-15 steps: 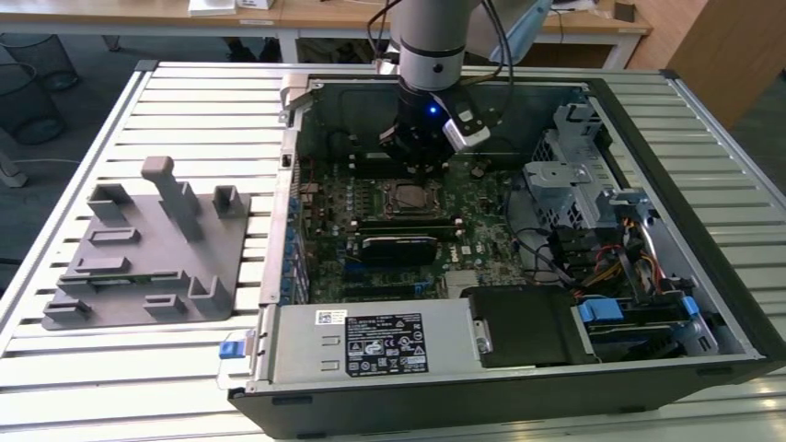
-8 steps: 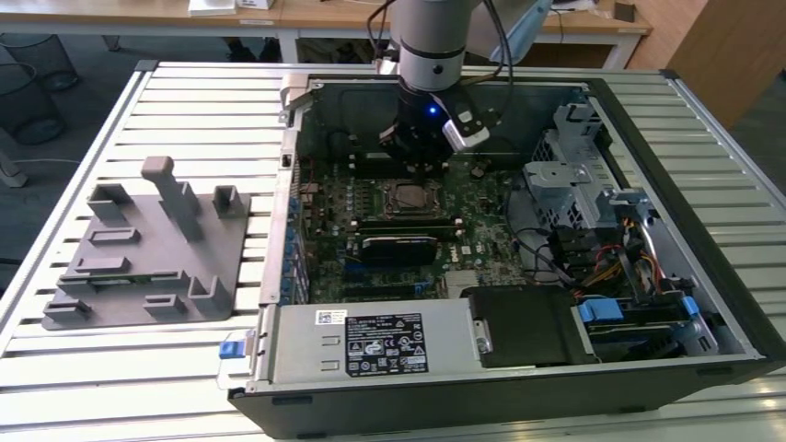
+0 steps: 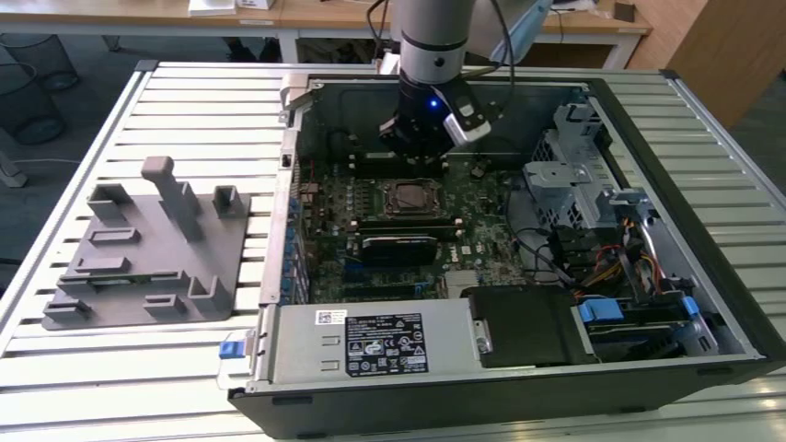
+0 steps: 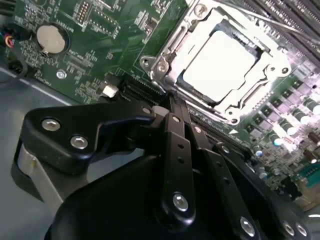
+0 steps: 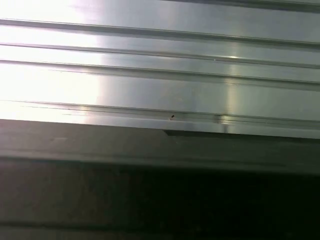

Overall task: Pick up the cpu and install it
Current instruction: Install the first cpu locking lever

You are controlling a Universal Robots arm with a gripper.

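Open computer case [image 3: 639, 304], cpu [image 4: 222, 62] seated in socket, gripper [image 4: 172, 107] closed (empty) nearby

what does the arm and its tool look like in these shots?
In the exterior view the arm is a silver-grey cylinder with a dark band near its lower end and black cables running alongside. Below it sits a black wrist block with a small blue light and a white-and-grey module on one side. In the second wrist view the tool is matte black, built of jointed bar links pinned with shiny silver screws.
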